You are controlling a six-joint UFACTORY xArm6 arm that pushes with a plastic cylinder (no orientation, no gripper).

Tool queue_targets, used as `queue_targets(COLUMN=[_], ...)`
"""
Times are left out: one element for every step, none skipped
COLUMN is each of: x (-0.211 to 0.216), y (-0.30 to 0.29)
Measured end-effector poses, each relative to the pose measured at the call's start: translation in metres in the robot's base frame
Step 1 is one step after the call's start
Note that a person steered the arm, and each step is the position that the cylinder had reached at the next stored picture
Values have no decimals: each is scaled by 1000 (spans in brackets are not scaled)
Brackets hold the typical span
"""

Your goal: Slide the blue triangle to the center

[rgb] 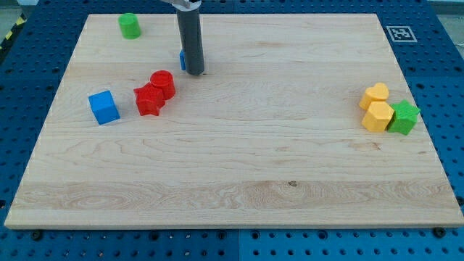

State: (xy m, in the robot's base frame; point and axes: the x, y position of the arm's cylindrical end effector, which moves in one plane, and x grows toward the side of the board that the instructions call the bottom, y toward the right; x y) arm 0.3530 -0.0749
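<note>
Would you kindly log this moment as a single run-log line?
tip against blue triangle, mostly hidden behind rod | triangle upper left, not yet centered | red blocks just below-left | center bare

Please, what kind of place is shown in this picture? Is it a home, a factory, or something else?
Most likely a robotics lab bench, not a home. A wooden board lies on a blue perforated base, with a printed marker tag at its corner. My tip sits against a mostly hidden blue block, among toy-like blocks such as the blue cube.
</note>
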Motion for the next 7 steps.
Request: queue_targets(x=[3,3,3,-8,-20,-34,-34], y=[-18,-18,-32,-52,-42,-16,24])
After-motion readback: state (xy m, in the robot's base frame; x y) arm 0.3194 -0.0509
